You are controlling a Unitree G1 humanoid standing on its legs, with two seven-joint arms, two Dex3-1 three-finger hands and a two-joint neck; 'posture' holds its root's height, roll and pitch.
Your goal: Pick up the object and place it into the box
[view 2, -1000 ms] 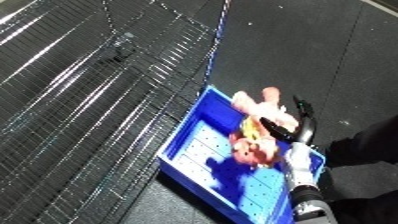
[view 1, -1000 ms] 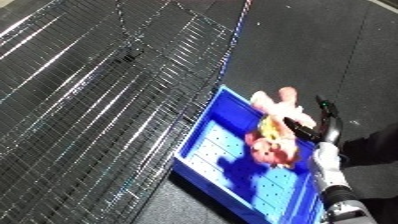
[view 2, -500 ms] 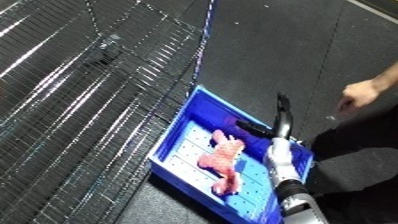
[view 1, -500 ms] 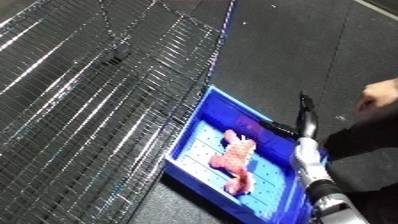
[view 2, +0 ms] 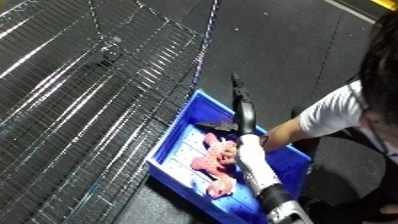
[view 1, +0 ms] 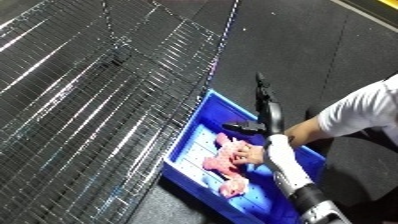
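Since half a second ago a person's hand (view 1: 251,155) has come into the bin (view 1: 192,150) and now touches the pink toy (view 1: 224,161), which lay alone there before; the rack and bin have hardly shifted, so the camera has stayed still. Then the robot hand (view 1: 260,111) was already raised with fingers out, and it stays so: its fingers point straight up the picture, thumb out to the side, holding nothing, over the bin's far rim.

One bin shows, blue, on the dark floor (view 1: 293,45) just beside the edge of a wire rack (view 1: 98,90). One toy lies inside it, stretched along the bin's floor from the middle toward the near corner. One robot hand is in sight, the right one, on one white forearm (view 1: 289,170) that comes in from the lower edge; the left does not appear.

Only the right eye view takes in the person's white sleeve (view 2: 330,112) in full, with dark clothing beyond; in the left eye view the sleeve is cut at the picture's edge. The left eye view shows more of the rack's near side.
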